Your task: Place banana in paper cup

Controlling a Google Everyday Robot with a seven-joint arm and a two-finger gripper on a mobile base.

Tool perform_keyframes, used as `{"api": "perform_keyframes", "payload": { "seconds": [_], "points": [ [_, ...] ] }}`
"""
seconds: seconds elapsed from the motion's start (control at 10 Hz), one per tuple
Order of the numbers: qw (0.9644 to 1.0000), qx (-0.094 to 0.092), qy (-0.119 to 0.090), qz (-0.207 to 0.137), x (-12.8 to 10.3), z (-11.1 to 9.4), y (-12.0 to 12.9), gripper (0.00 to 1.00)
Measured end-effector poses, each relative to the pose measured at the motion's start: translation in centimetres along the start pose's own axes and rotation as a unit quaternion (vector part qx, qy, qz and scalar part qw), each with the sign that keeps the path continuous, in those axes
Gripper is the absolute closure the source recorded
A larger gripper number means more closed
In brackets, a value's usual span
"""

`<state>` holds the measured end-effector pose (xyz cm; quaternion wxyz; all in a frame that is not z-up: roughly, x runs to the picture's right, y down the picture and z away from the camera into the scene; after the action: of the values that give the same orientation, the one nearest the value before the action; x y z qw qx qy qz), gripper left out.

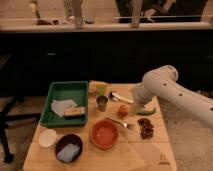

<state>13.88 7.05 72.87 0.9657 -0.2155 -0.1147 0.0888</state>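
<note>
Dark cabinets and a long counter ledge at the back; pale wooden bench (150, 150) in front, crowded with props.

Camera view: white arm (175, 92) reaching in from the right edge, bent at a rounded elbow and angled down toward the bench's right half. Hand (136, 107) low over the bench, just beside the green vegetable (148, 111) and near a round orange-red fruit (122, 110); cannot tell whether clenched or released.

Banana (96, 87) lying at the bench's back edge, pale yellow, just behind the metal cup (102, 103) and beside the green tray (65, 90), apart from the hand. Paper cup (48, 137) standing at the front left, white and low, just beside the dark bowl (68, 147) holding a blue sponge, well apart from the banana. Orange bowl (104, 134) near the front middle, dark cluster of grapes (146, 127) to its right.
</note>
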Motion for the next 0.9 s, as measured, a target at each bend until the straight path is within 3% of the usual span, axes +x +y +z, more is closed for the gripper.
{"api": "perform_keyframes", "payload": {
  "seconds": [0.7,0.9],
  "points": [
    [1.0,0.002,-0.001,0.003,0.1,0.0,-0.1,0.2],
    [0.9998,0.009,-0.013,0.008,-0.8,1.1,-0.9,0.2]
  ]
}}
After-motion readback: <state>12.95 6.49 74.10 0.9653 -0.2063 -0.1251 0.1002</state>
